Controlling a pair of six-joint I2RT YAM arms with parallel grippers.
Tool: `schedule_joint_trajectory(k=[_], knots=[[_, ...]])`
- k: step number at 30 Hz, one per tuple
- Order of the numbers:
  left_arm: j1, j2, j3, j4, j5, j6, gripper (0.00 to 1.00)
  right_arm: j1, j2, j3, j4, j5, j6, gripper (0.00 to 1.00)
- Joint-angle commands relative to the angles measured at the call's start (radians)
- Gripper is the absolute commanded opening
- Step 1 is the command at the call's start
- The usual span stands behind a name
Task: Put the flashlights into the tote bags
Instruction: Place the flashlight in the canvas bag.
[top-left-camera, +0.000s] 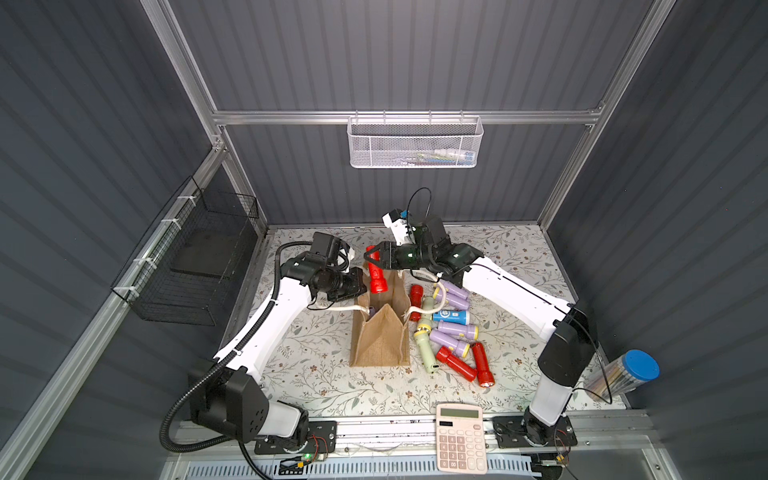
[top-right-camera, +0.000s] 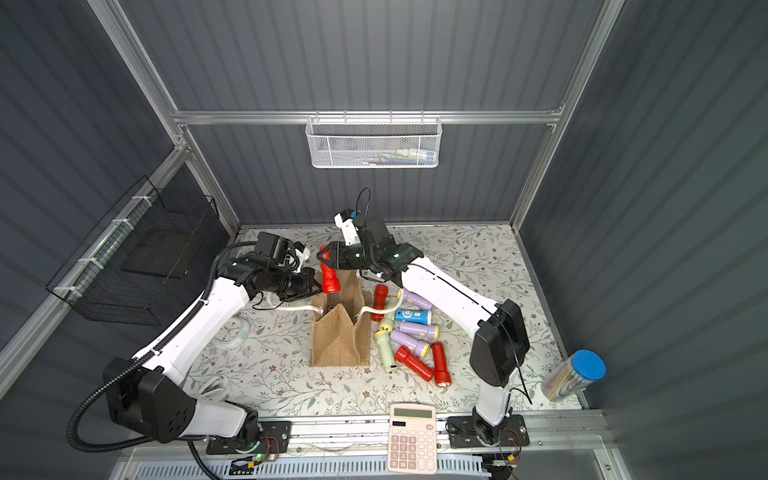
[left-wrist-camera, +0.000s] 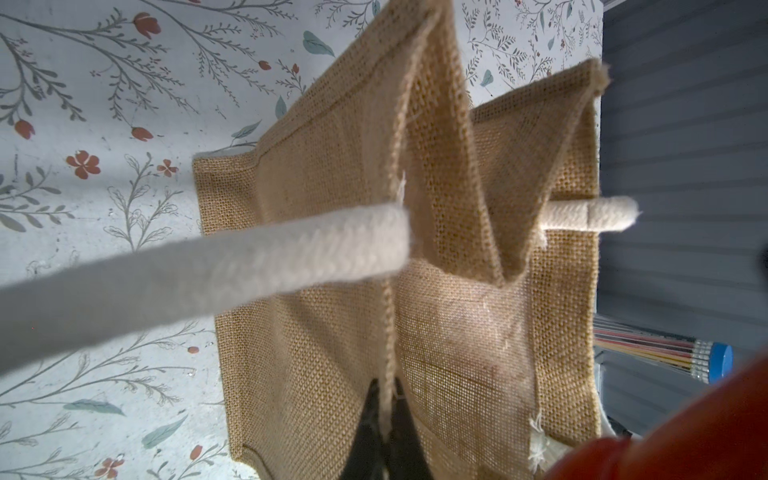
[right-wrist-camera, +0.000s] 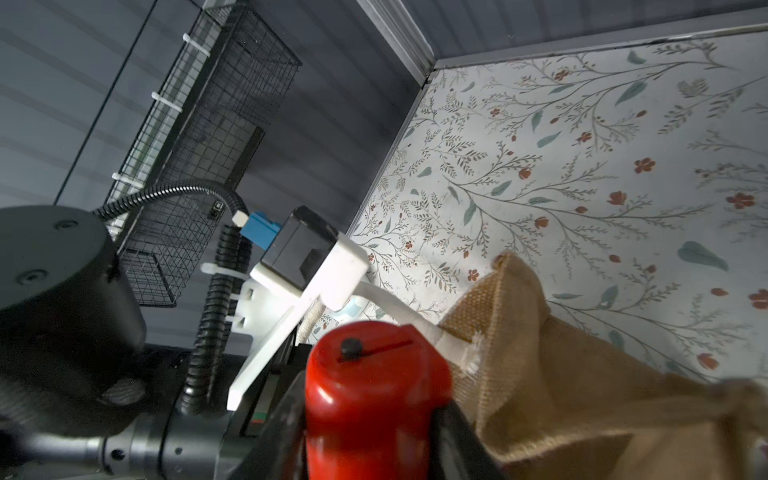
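We see the left tool (left-wrist-camera: 388, 417) clenched on the rim of the tote bag (top-left-camera: 380, 336), its two black fingers pinching the jute seam between them, while a white rope handle (left-wrist-camera: 208, 266) runs across the wrist view. The bag stands upright in the middle of the counter (top-left-camera: 324, 386) with its mouth open. The right tool (top-left-camera: 372, 261) grasps a red flashlight (top-left-camera: 378, 280) by its body and holds it over the far end of the bag's mouth, wide head pointing toward the opening, just beside the left tool. The other flashlights (top-left-camera: 453, 330), red, lilac, pale green and one blue, lie in a loose heap on the counter just beside the bag, on the right arm's side.
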Motion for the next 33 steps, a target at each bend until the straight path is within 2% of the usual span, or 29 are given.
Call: schedule_joint_trajectory(k=[1,10,14,19,23,33], knots=[[-0.004,-0.013,-0.009,0.0,-0.052,-0.032,0.0,0.021,0.008,-0.06,0.084,0.016,-0.036,0.06],[0.072,-0.025,-0.047,0.006,-0.058,-0.062,0.0,0.057,-0.025,-0.176,0.069,0.151,-0.077,0.06],[0.088,-0.039,-0.061,0.028,-0.059,-0.083,0.0,0.068,-0.013,-0.181,-0.015,0.195,-0.107,0.06],[0.102,-0.057,-0.085,0.052,-0.067,-0.104,0.0,0.094,-0.005,-0.182,-0.135,0.245,-0.213,0.07],[0.102,-0.054,-0.099,0.075,-0.042,-0.12,0.0,0.123,0.054,-0.118,-0.294,0.308,-0.295,0.08],[0.102,-0.082,-0.104,0.069,-0.044,-0.128,0.0,0.131,0.178,-0.074,-0.403,0.4,-0.233,0.11]])
